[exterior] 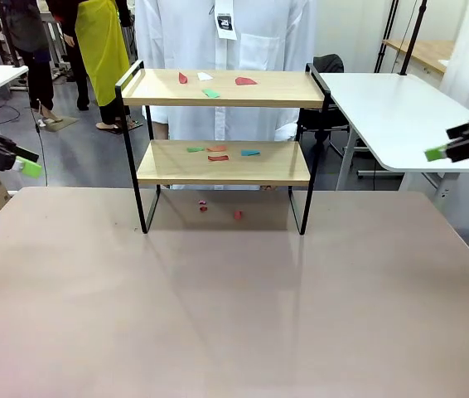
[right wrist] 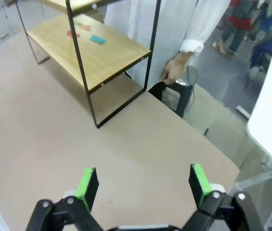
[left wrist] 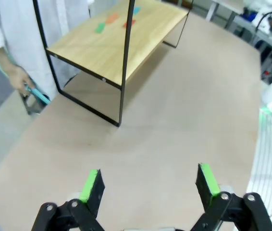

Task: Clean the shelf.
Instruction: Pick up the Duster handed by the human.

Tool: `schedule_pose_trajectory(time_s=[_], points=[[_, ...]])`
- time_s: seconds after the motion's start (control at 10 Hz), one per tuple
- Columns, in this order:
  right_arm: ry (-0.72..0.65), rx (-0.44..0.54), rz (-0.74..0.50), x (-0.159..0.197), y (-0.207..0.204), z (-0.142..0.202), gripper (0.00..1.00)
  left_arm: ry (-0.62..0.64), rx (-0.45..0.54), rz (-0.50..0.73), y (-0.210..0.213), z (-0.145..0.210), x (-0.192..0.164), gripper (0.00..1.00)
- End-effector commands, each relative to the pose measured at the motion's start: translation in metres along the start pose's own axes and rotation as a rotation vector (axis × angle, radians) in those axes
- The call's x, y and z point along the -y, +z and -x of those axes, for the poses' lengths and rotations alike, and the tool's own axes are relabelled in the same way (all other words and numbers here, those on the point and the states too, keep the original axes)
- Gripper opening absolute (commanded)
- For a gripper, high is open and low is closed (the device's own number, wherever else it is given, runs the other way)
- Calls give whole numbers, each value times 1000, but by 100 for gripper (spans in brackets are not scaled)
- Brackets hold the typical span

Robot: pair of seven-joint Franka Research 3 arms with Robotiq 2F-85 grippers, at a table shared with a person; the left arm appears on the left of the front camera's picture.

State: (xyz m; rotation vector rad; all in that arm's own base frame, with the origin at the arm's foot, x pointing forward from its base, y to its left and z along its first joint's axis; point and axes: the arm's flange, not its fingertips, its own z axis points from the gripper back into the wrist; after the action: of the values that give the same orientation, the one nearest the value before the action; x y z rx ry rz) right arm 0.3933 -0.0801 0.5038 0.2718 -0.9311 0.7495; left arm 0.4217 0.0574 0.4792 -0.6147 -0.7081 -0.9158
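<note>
Wooden-boarded shelf (exterior: pixel 168 166) stands mid-width at the far edge of the beige tabletop (exterior: pixel 234 315), with coloured scraps (exterior: pixel 218 157) on both boards. I see my left gripper (left wrist: pixel 148 183) and right gripper (right wrist: pixel 143 185) spread apart, empty, above the tabletop.

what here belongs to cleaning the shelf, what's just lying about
Job:
two-tier light wooden shelf in black metal frame
coloured paper scraps on its top board
coloured scraps on its lower board

Lying about:
small red scraps on the beige tabletop
white side table
</note>
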Motion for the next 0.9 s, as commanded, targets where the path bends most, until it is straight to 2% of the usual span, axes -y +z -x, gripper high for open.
schedule_pose_trajectory(time_s=[0.0, 0.4, 0.5, 0.6, 0.8], points=[[-10, -39, 18, -17, -6, -21, 100, 5, -6, -21, -1, -10, 13, 100], [-10, -39, 18, -17, -6, -21, 100, 5, -6, -21, -1, -10, 13, 100], [22, -31, 4, -17, -9, -18, 100, 14, -31, -25, -4, -12, 10, 100], [-7, 12, -11, 22, -7, -10, 100, -8, 17, 1, 1, -4, -14, 100], [2, 64, -110, 68, -10, 12, 100, -84, 58, 117, 8, 11, -48, 100]])
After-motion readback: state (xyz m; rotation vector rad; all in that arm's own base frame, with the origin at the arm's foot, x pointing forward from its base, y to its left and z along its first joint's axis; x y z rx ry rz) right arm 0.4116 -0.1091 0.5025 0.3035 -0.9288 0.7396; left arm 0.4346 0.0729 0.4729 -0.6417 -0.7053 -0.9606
